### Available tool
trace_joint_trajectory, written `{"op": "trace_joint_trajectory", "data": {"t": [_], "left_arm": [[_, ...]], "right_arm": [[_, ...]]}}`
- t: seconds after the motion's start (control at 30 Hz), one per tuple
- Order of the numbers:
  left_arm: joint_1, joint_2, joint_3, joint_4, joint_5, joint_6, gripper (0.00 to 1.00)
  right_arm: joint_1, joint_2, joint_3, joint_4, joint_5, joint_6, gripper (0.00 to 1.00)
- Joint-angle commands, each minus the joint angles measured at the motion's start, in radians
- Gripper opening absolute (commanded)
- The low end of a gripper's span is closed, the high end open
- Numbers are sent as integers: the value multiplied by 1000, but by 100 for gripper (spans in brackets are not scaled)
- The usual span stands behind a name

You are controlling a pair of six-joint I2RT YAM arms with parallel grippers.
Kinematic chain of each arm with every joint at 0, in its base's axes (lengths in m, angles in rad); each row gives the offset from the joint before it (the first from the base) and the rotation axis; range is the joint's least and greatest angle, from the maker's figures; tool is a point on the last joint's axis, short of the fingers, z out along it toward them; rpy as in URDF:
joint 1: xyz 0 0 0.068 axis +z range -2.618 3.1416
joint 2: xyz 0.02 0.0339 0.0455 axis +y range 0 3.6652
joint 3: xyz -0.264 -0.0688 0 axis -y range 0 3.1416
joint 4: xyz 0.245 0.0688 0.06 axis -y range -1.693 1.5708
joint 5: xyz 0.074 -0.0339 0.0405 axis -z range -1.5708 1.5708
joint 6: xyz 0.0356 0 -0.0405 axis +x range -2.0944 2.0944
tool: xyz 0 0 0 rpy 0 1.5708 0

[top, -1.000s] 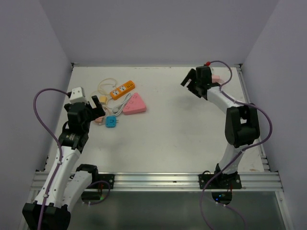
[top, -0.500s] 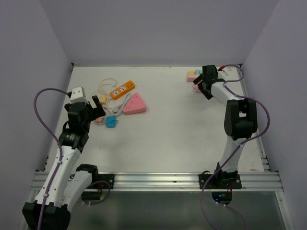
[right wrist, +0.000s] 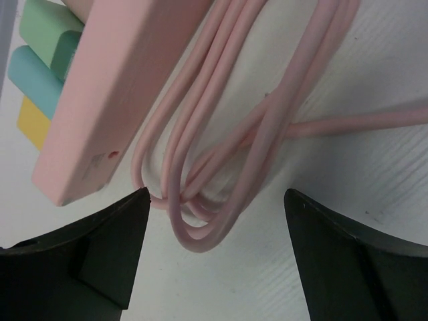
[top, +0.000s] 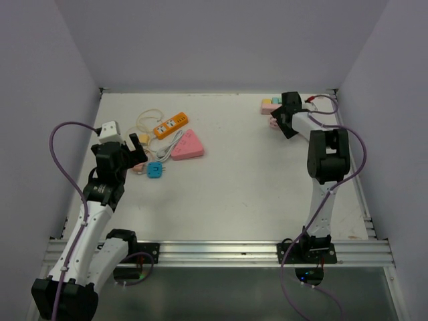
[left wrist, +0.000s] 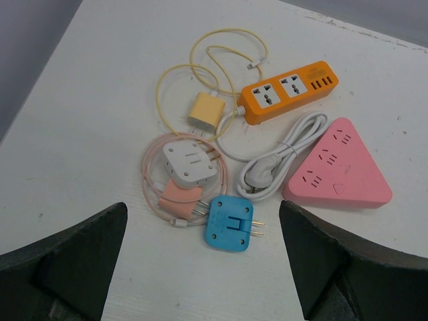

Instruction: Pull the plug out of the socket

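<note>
Right tool (right wrist: 215, 194) open, fingers wide apart, over the far-right corner of the table (top: 234, 174). Just beside it is the pink power strip (right wrist: 114, 87), with 4 coloured plugs (right wrist: 40, 30) (pink, green, blue, yellow) seated along 1 long side. Can't tell how deep they sit. Coiled pink cord (right wrist: 221, 134) lies just beside the strip, its loops between the 2 fingers and clear of both.

Left tool (left wrist: 202, 207) also open, gripping nothing, over the far-left cluster:
- orange strip (left wrist: 287, 90)
- pink triangular strip (left wrist: 338, 170)
- white cable (left wrist: 281, 157), bundled between those 2
- yellow charger (left wrist: 202, 110), its thin lead looped
- white adapter (left wrist: 189, 160), with the pink adapter (left wrist: 180, 197) touching it
- blue adapter (left wrist: 229, 222) just beside that one, pins pointing right

The 2 clusters are well apart.
</note>
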Motion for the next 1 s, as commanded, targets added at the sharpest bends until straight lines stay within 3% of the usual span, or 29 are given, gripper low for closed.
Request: {"op": "trace_joint_trajectory", "data": {"t": [0.0,0.13,0.2,0.23,0.33,0.37,0.57,0.97], "left_arm": [[-7,5,5,46,-7,-2,100],[-7,9,6,46,-8,-2,100],[-7,9,8,47,-10,-2,100],[-7,9,8,46,-10,-2,100],[-7,9,8,46,-10,-2,100],[-7,9,6,47,-10,-2,100],[-7,6,8,47,-11,0,100],[-5,4,6,49,-4,-2,99]], "right_arm": [[-5,31,52,31,3,69,85],[-7,62,60,42,-9,75,80],[-7,71,58,42,-15,73,67],[-9,71,55,39,-15,72,67],[-9,66,29,42,-23,69,49],[-7,62,22,43,-29,69,38],[-10,31,-34,45,-100,17,1],[-4,-217,-368,60,-325,-215,0]]}}
